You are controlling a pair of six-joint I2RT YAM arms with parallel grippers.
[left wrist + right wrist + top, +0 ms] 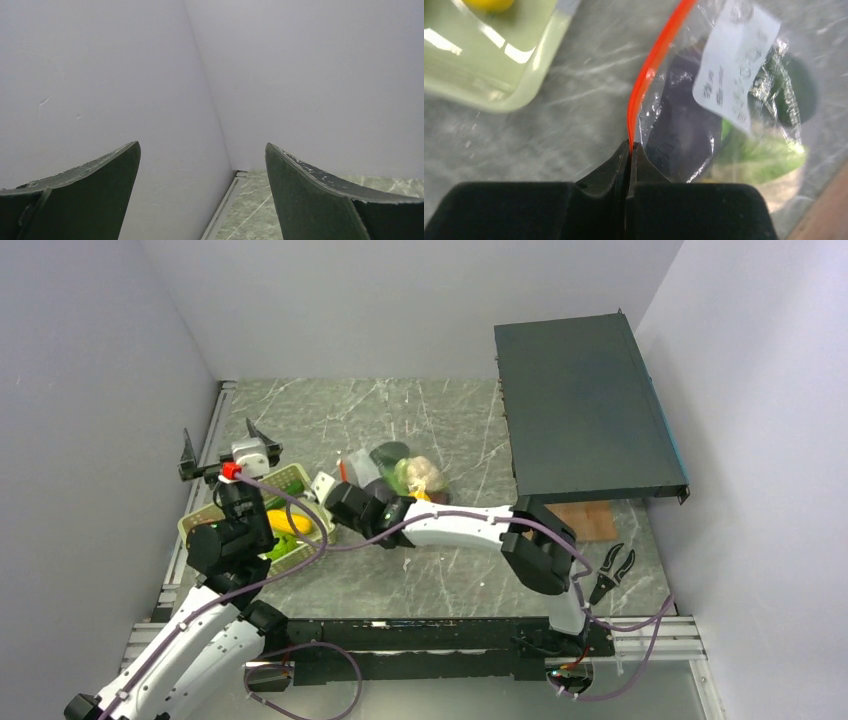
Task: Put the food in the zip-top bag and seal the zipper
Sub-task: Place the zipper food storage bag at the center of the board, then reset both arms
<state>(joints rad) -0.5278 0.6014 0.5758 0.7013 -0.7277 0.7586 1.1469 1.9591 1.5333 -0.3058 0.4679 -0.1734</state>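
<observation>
The clear zip-top bag [405, 475] lies at mid-table with food inside; the right wrist view shows a dark purple piece [684, 135] and a green piece [764, 155] through the plastic [734, 60]. My right gripper [338, 492] [630, 146] is shut on the bag's red-orange zipper strip [649, 70] at the bag's left end. No slider tab shows. A yellow food piece [287, 522] and a green one [280, 545] lie in the light green basket [300, 478]. My left gripper [230, 452] [202, 147] is open and empty, raised above the basket by the left wall.
A large black box [585, 405] stands raised at the back right over a brown board [590, 522]. Pliers [612, 570] lie at the front right. The basket's corner [499, 85] lies just left of the zipper. Grey walls enclose the table.
</observation>
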